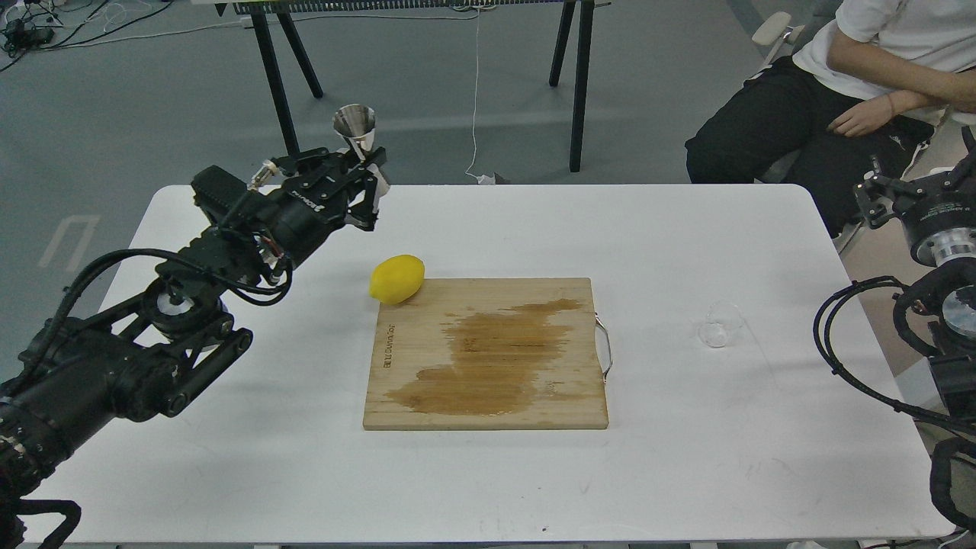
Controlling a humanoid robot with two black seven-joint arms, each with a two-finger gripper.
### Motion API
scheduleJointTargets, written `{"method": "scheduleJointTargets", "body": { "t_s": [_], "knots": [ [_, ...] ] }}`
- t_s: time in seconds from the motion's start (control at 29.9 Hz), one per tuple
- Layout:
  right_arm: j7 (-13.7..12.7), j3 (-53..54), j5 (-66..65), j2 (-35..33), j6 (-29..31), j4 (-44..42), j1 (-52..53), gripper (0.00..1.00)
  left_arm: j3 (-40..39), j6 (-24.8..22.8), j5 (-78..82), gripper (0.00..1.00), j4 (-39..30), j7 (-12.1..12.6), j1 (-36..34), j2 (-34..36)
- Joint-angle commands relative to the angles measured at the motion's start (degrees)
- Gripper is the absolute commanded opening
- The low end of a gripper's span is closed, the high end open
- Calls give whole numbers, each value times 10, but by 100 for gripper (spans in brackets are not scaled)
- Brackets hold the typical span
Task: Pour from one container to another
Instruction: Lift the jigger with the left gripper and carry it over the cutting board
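The shiny steel jigger [356,126] is held upright in the air above the table's far left edge, its waist and lower cone pinched in my left gripper [369,166], which is shut on it. The small clear glass cup [720,324] rests on the white table [686,473] to the right of the cutting board, far from the jigger. My right gripper [915,183] hangs off the table's right edge, behind and to the right of the cup, its fingers spread and nothing between them.
A wooden cutting board [488,404] with a dark wet stain lies mid-table, a metal handle on its right side. A yellow lemon [396,279] sits at its far left corner. A seated person [862,84] is behind the table at the right.
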Motion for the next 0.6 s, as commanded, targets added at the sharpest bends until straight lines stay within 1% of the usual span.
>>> {"method": "scheduleJointTargets", "body": {
  "t_s": [0.0,0.13,0.2,0.27,0.33,0.47,0.57],
  "knots": [
    [0,3,0,-6,0,0,-2,100,66,-1,0,16,6,1,-16,-42],
    [0,5,0,-9,0,-1,-5,100,133,-1,0,16,30,11,-9,-55],
    [1,7,0,-9,0,-1,-6,100,153,-1,0,16,54,16,-7,-85],
    [0,7,0,-9,0,-1,-10,100,161,-1,0,16,88,18,-5,-118],
    [0,8,0,-9,0,-1,-11,100,165,-1,0,17,113,18,-3,-133],
    [0,8,0,-9,0,0,-13,100,193,-1,0,19,134,18,0,-146],
    [1,8,0,-9,0,-1,-13,100,194,-1,0,21,151,18,3,-146]
  ]
}}
